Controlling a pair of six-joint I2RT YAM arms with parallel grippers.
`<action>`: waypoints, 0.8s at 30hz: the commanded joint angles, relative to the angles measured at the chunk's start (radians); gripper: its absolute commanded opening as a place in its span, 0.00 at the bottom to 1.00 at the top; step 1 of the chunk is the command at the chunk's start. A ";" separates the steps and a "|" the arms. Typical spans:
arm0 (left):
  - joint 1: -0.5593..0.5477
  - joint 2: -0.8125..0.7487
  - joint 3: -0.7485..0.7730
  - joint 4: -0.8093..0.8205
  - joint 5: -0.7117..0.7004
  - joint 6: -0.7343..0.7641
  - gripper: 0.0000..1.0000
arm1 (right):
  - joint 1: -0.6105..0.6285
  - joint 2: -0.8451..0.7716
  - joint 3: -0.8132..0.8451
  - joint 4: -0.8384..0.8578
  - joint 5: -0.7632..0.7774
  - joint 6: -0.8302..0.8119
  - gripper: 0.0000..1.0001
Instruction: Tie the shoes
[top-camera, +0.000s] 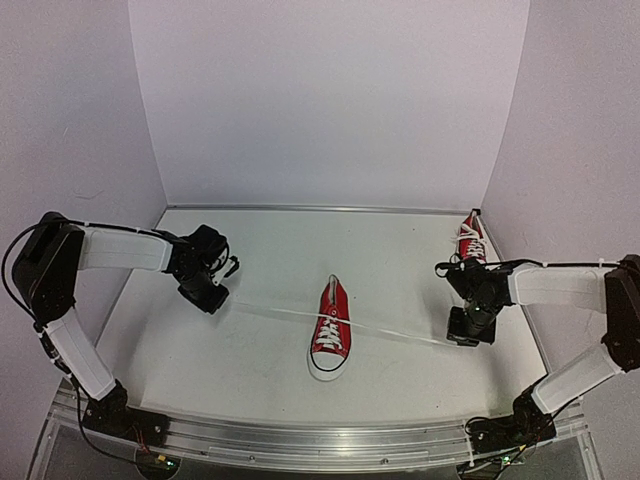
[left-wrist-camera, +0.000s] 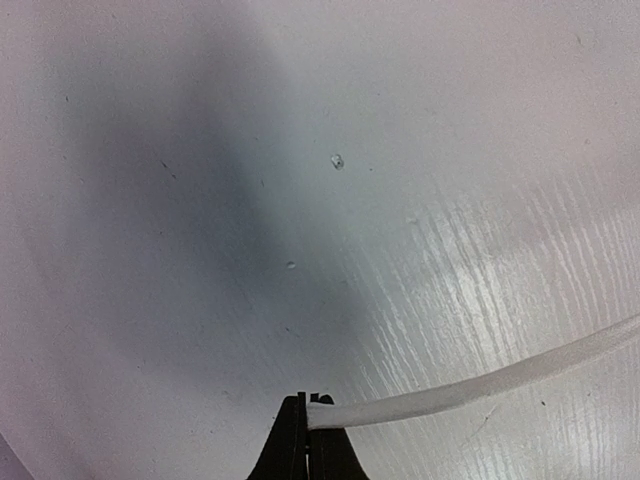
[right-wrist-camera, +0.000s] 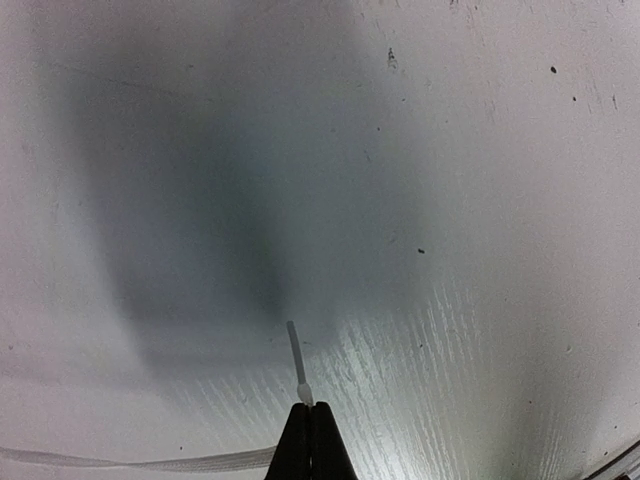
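Shoe (top-camera: 330, 338) mid-table, 2nd shoe (top-camera: 470, 240) in far-right corner. Left gripper (left-wrist-camera: 307, 425) and right gripper (right-wrist-camera: 308, 425) each pinch 1 end of the lace (top-camera: 271, 311), which is taut. Lace likely soft and slippery, shoe light and may drag. Grip near the tips.

1. The top external camera sits high behind both arm bases and faces forward and down. It stands far enough off to take in the whole white grained tabletop (top-camera: 230, 370) and the pale enclosure walls (top-camera: 320, 100).
2. The left wrist camera looks steeply down past the black left gripper (left-wrist-camera: 306, 430), which sits at bottom centre, and is very near the tabletop.
3. The right wrist camera does likewise past the black right gripper (right-wrist-camera: 309, 435).
4. Shared ground: each wrist patch lies within the overhead view. The two wrist views, well apart there, show no common patch of table. Both catch only the flat white lace (left-wrist-camera: 480, 385) clamped in their fingertips.
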 joint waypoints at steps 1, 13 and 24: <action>0.082 0.020 0.026 -0.037 -0.077 -0.041 0.00 | -0.071 0.033 0.016 -0.040 0.116 0.006 0.00; 0.028 0.099 0.094 0.017 0.227 0.116 0.00 | -0.095 0.136 0.037 0.198 -0.239 -0.173 0.00; 0.005 0.033 0.211 0.020 0.274 0.094 0.70 | -0.090 0.090 0.195 0.188 -0.427 -0.277 0.62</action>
